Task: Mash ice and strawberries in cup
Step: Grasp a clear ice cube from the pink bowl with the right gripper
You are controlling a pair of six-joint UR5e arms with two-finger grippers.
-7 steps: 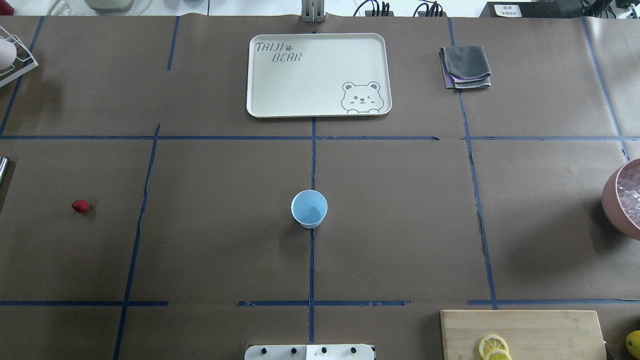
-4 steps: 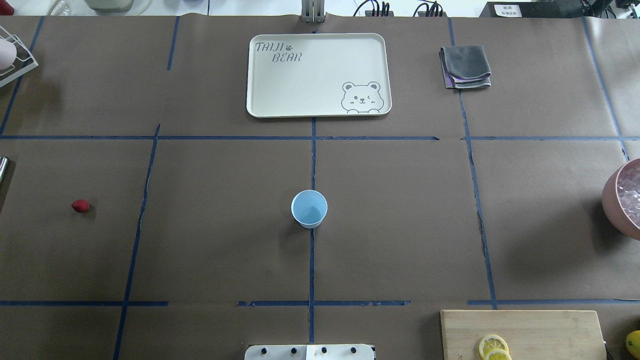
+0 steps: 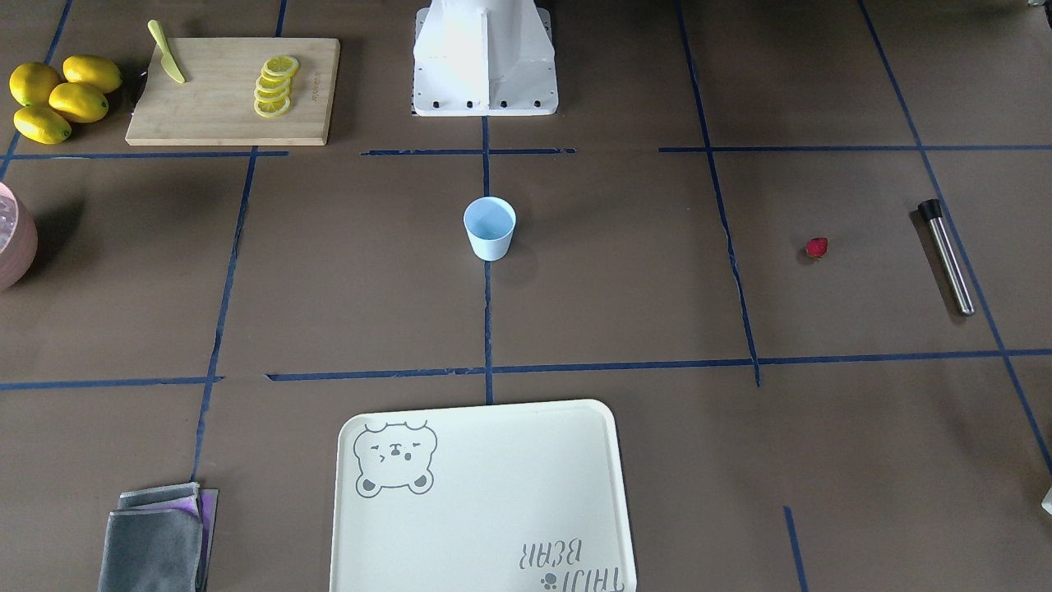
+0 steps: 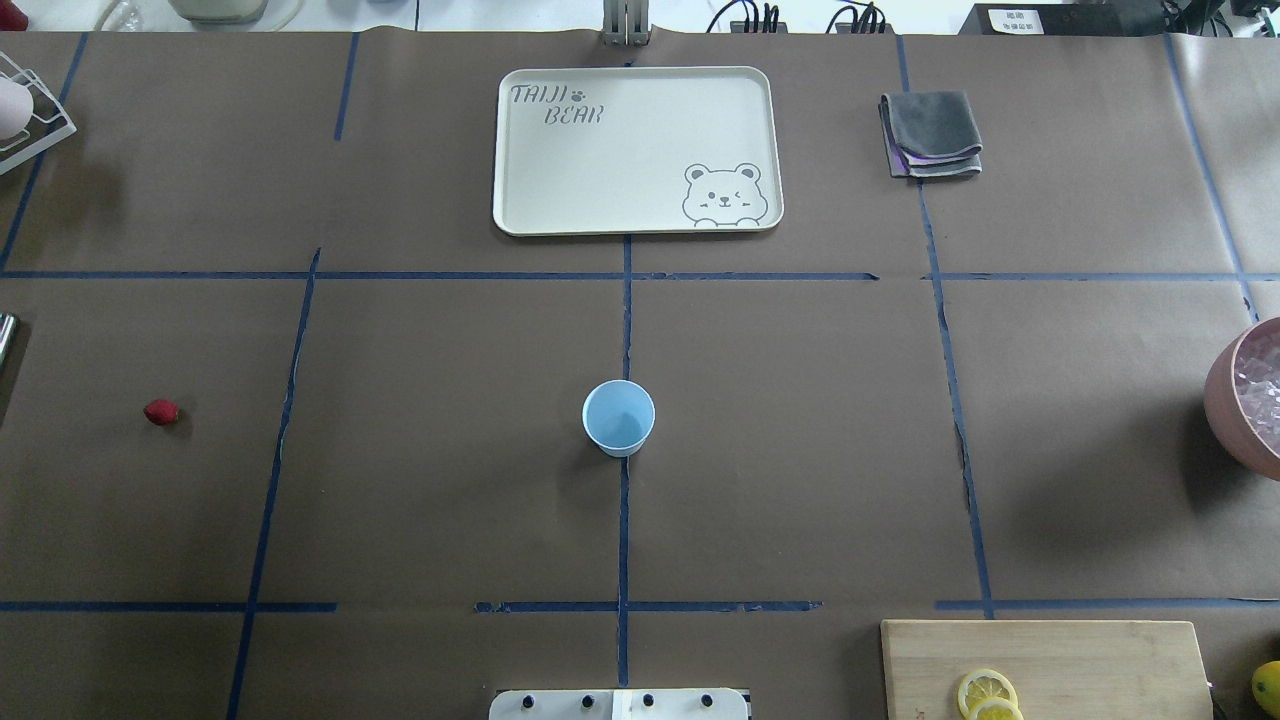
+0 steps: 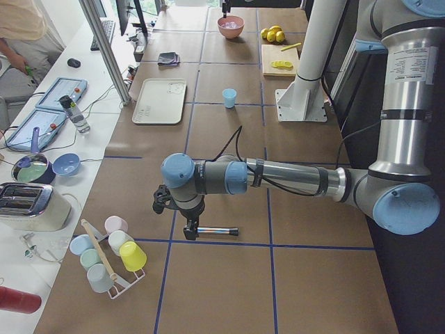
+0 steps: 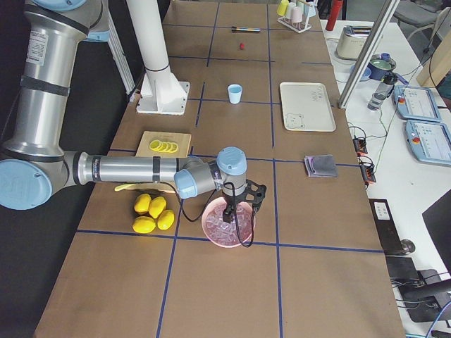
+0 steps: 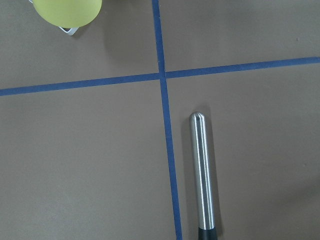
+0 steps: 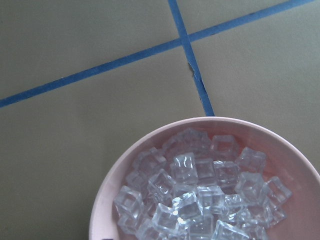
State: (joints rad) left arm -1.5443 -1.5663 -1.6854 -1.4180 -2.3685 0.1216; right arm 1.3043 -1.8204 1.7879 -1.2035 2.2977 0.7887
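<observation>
Nothing is seen moved vs. a sec ago: the small pale-blue plastic cup [image 4: 619, 418] is set at table centre, the small dark-red strawberry piece [image 4: 160, 411] well apart on the left arm's side. The clear glassy ice cubes [image 8: 200, 192], heaped in a large pink bowl [image 8: 107, 200], are found straight below the right gripper [image 6: 230, 211]; the left gripper [image 5: 188, 228] is hung over a steel rod [image 7: 202, 170] (both are open and hold nothing).

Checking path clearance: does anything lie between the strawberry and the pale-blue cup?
Nothing visible does: only bare table paper with a blue tape line separates the strawberry from the upright pale-blue cup.
</observation>
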